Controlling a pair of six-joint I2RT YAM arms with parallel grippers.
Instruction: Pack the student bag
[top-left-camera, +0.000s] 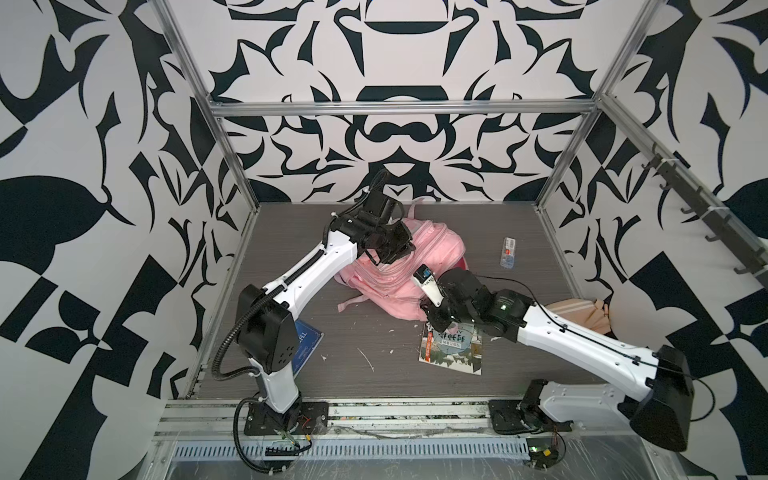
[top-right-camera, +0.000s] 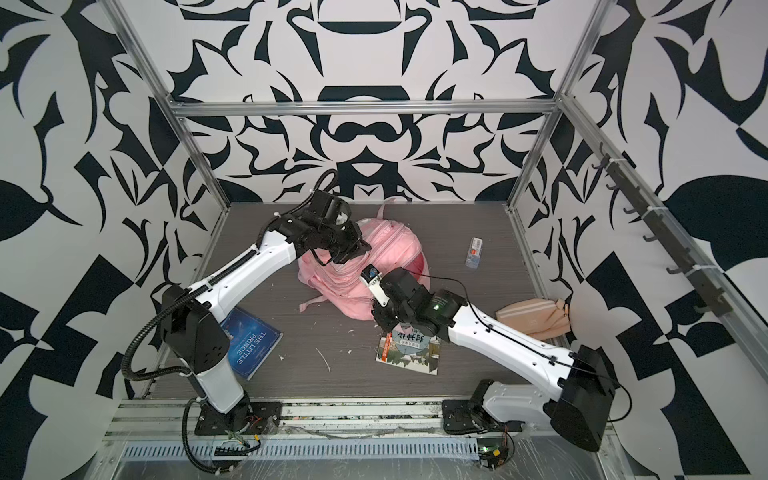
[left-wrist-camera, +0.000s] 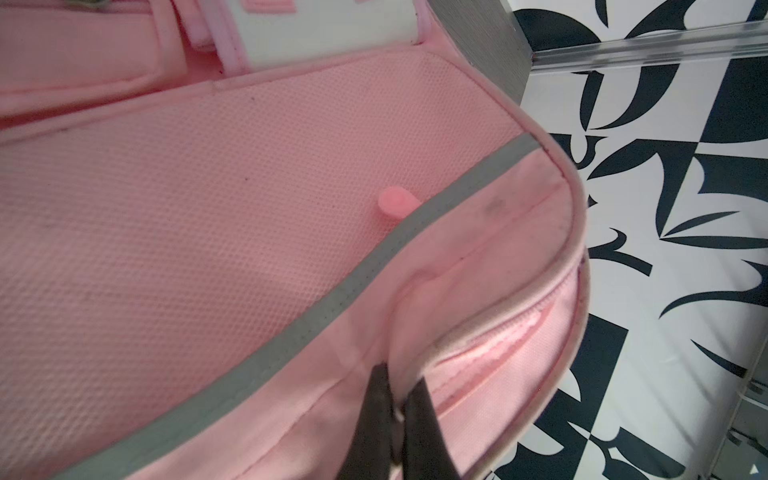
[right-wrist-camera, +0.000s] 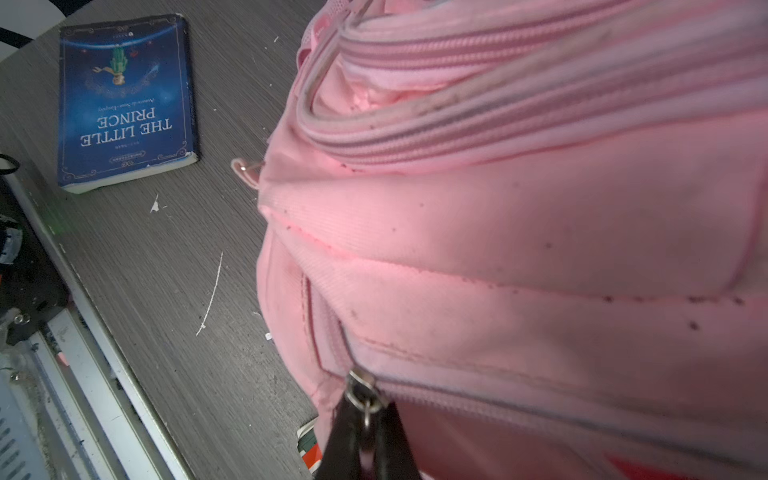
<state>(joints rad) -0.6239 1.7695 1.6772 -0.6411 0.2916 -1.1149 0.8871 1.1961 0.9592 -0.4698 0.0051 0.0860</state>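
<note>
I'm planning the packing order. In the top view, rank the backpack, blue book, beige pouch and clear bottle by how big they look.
Largest: backpack.
Next: blue book and pouch look about alike. The book is partly hidden, so I won't rank them.
Smallest: bottle.

One pink backpack (top-left-camera: 386, 266); two books, a blue book (top-right-camera: 253, 345) well apart from the right claw (right-wrist-camera: 365, 415) and a picture book (top-left-camera: 451, 353) just beside it; one clear bottle (top-left-camera: 508, 251); one beige pouch (top-right-camera: 534, 316); two robot arms, left (top-left-camera: 307, 270) and right (top-left-camera: 582, 336).
</note>
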